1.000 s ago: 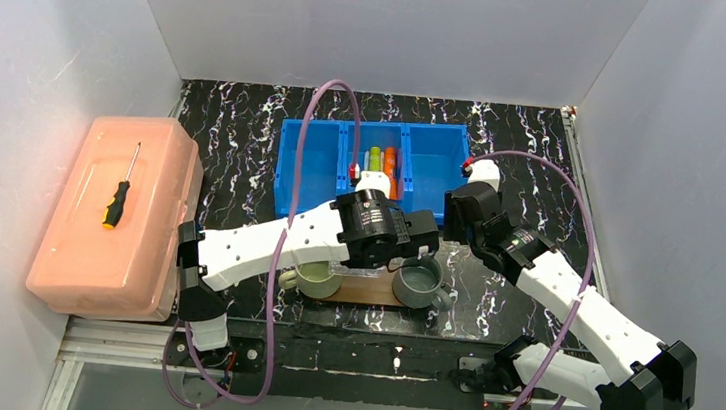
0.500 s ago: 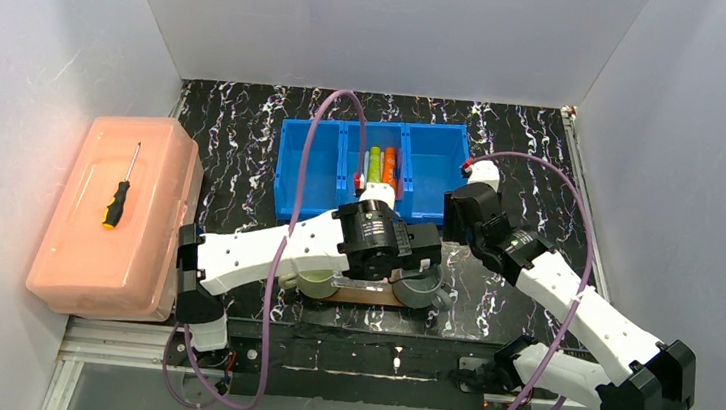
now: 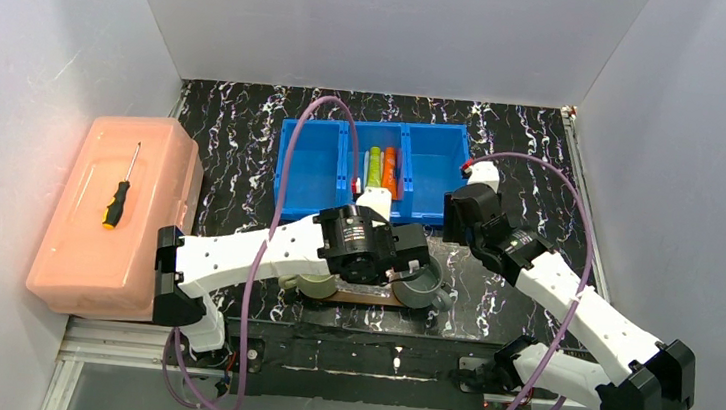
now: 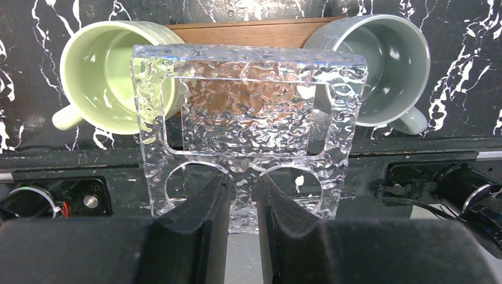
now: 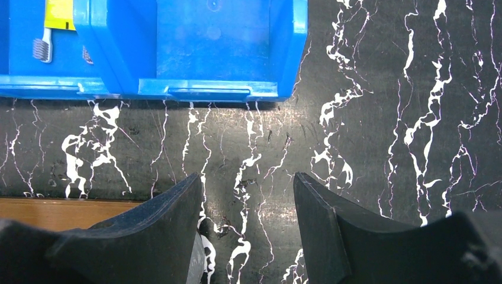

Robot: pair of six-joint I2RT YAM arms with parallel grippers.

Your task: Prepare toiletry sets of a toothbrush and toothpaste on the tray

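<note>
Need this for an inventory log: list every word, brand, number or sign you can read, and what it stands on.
None can be read in any view.
Tubes in the bin: any print too small.
Yellow patch, right wrist view: cut off, no letters show.
Screwdriver: no legible mark.

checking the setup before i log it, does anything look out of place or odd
A screwdriver lies on the pink box at the far left, unrelated to toiletries. Nothing looks spilled or damaged; the green mug and grey mug stand upright.
</note>
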